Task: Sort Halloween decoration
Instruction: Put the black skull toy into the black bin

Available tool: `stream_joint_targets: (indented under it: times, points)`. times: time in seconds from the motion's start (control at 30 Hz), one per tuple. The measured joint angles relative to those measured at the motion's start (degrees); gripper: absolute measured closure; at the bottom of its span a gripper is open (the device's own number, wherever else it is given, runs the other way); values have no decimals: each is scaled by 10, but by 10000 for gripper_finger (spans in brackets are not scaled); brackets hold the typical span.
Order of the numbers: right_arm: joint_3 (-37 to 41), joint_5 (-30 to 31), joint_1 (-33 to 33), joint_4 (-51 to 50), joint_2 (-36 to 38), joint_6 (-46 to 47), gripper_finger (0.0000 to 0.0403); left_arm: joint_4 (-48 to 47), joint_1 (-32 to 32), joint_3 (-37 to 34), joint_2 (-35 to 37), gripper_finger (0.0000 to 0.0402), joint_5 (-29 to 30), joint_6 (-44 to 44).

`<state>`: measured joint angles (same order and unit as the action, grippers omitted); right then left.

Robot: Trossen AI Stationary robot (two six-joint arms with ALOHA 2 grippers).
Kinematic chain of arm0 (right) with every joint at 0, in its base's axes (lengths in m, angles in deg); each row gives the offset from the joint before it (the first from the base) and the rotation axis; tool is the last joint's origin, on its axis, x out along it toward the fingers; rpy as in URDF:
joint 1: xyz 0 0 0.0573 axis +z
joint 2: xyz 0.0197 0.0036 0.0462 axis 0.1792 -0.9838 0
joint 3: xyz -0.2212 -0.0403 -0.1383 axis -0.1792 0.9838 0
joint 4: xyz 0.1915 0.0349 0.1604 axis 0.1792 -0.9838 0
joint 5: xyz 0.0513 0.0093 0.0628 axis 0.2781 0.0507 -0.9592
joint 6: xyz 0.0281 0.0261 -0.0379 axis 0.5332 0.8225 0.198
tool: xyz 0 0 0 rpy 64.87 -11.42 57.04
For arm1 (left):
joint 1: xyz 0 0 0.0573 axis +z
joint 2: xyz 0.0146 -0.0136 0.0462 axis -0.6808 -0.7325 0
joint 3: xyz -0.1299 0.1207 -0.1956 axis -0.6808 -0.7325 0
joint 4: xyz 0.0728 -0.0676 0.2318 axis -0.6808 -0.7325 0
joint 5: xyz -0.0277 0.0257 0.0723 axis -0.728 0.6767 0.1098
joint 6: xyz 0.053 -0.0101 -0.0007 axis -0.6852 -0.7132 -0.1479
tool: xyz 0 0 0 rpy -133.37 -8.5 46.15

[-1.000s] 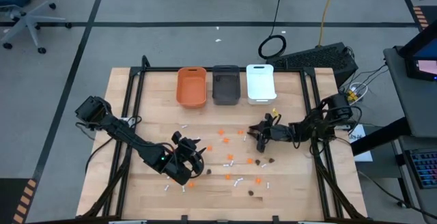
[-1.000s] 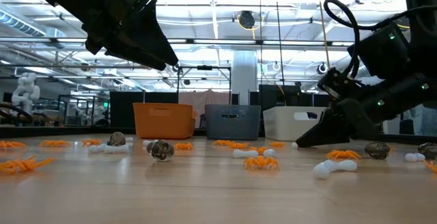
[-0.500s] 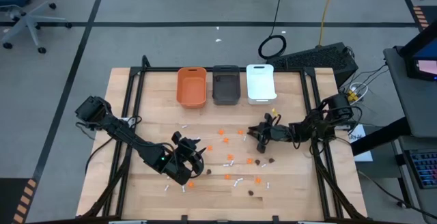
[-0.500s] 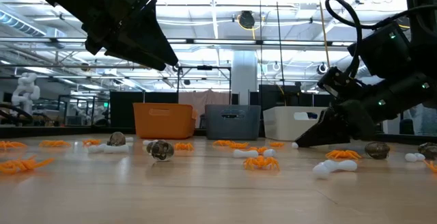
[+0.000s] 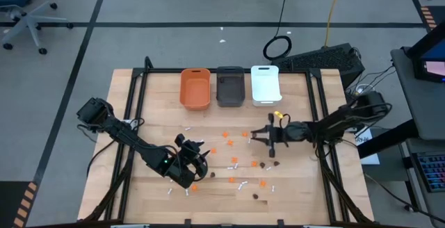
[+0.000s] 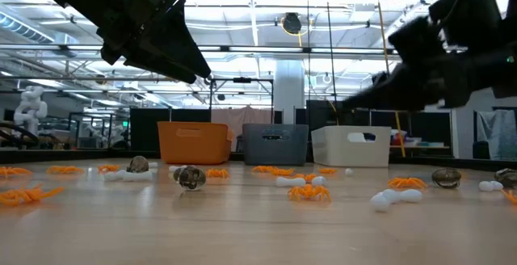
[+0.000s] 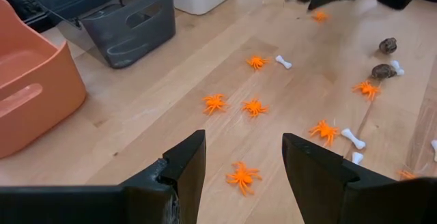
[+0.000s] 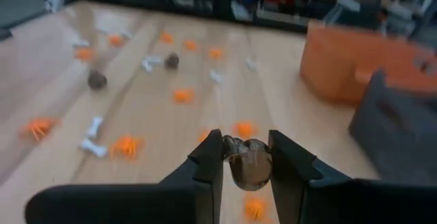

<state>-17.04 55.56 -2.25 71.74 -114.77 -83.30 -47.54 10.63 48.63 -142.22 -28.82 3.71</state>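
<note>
R gripper (image 8: 246, 161) now lifts off tabletop (image 5: 153, 137), fingers grasping a dark lump (image 8: 247, 166); grey bin (image 5: 230, 87) next, prob. L fingers (image 7: 184, 162) apart, empty.

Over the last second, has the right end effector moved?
Yes. The right end effector, shut on a dark lump, has lifted off the table, now level with the white bin's top.

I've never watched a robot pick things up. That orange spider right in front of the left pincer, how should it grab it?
Judging by its pose, from above, pinching the raised middle: the orange spider lies flat with thin legs splayed, offering little to grip. The left pincer hangs open over it.
</note>
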Motion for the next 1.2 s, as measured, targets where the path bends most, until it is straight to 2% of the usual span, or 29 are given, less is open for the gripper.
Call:
stream_joint_targets:
  times: [0.33,0.57,0.93,1.2]
  points:
    - [-6,0,15,-36,118,-95,336,0,8,0,0,210,1,-3]
    - [-61,2,28,-185,170,-163,333,1,12,0,0,210,1,-2]
    - [-172,3,33,-383,186,-259,335,8,12,0,0,210,1,2]
    - [-186,4,33,-396,187,-366,335,15,12,0,0,210,0,2]
